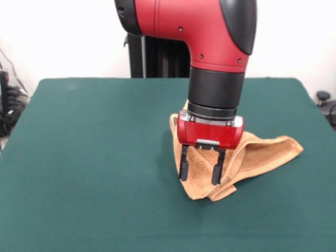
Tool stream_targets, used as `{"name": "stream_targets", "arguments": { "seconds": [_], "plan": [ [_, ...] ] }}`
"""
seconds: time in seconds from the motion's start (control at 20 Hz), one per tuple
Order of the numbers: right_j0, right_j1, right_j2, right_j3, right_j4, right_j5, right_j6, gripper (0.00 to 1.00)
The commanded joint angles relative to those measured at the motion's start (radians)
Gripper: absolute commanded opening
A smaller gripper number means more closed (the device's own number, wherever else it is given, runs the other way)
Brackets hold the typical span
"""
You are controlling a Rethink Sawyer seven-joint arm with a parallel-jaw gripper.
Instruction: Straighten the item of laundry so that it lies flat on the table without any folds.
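Observation:
The orange-tan towel (262, 152) lies crumpled and folded over on itself, right of the middle of the dark green table (94, 147). One corner points right and a bunched lobe points toward the near edge. My gripper (199, 180) hangs tilted over the towel's left part. Its two black fingers (183, 165) are spread apart with towel cloth showing between and behind them. I cannot tell whether the tips touch the cloth. The arm hides the towel's far left part. No tag shows.
The robot's pedestal (157, 58) stands behind the table's far edge. Cables and equipment (8, 105) sit off the left edge, and a dark object (324, 100) off the right edge. Bare green top stretches left of the towel.

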Motion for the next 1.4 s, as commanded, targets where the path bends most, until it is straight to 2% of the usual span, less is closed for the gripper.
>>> {"name": "stream_targets", "arguments": {
  "seconds": [0.05,0.4,0.8,1.1,1.4],
  "plan": [
    [0.030,0.061,0.110,0.051,-0.053,0.095,0.043,1.00],
    [0.051,0.068,0.087,0.036,-0.052,0.104,0.064,1.00],
    [0.066,0.120,0.075,0.014,-0.045,0.028,0.097,1.00],
    [0.055,0.133,0.088,0.019,-0.049,-0.001,0.095,1.00],
    [0.027,0.186,0.119,-0.010,-0.049,-0.001,0.074,1.00]
  ]
}}
